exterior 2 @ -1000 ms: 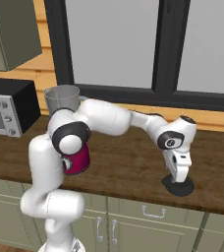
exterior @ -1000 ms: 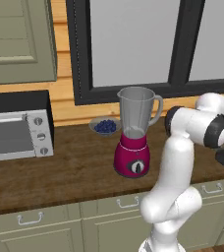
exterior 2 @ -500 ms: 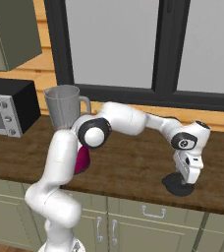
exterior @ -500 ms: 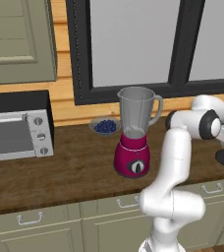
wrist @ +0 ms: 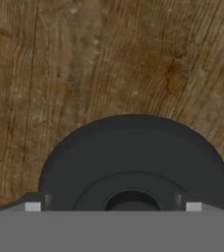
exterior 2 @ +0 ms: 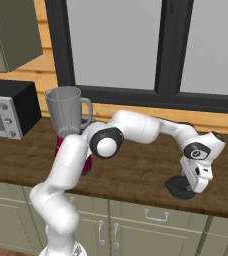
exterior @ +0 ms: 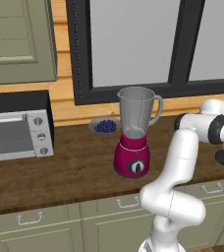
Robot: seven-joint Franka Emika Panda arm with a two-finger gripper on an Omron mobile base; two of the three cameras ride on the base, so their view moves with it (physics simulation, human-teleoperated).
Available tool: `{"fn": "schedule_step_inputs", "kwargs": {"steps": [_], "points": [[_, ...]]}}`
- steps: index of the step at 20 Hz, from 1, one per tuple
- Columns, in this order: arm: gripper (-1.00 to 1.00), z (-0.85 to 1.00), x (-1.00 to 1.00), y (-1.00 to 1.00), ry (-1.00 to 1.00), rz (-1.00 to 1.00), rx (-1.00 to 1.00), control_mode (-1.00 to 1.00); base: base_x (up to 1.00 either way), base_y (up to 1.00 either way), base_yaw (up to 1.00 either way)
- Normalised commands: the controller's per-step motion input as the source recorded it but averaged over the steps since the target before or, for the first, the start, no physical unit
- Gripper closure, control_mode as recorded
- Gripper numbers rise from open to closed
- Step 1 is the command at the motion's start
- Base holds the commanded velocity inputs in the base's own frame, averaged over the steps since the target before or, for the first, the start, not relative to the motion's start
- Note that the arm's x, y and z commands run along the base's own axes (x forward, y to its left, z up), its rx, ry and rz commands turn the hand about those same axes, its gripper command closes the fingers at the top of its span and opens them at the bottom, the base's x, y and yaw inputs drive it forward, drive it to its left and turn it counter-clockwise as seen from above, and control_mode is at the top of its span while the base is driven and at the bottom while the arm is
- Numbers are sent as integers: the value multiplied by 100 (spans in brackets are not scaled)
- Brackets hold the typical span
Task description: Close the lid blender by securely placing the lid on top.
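Lid (wrist: pixel 133 162) lies flat on the wooden bench (wrist: pixel 109 59), right under the gripper (wrist: pixel 113 206), whose jaws stand wide apart, one tip at each side of the black disc, gripping nothing. From the right base view, the lid (exterior 2: pixel 178 188) sits near the bench's front edge. Well apart to the left stands the blender (exterior: pixel 134 133), jar uncovered, with a bowl (exterior: pixel 105 127) behind it.

You have the blender (exterior: pixel 133 142), a magenta base with a dark dial under a tall clear grey jar, standing upright and uncovered on the wooden counter. Your lid (exterior 2: pixel 181 188), a flat black disc, lies flat on that counter, well apart from it.
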Motion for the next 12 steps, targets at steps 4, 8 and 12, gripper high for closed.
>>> {"fn": "schedule_step_inputs", "kwargs": {"steps": [4, 8, 12], "points": [[-100, -65, -8, 39, -20, -7, -4, -100, 0, 0, 0], [-100, -69, -23, 37, -24, -8, -9, -100, 0, 0, 0], [-100, -91, -11, 61, -15, -7, -19, -100, 0, 0, 0]]}}
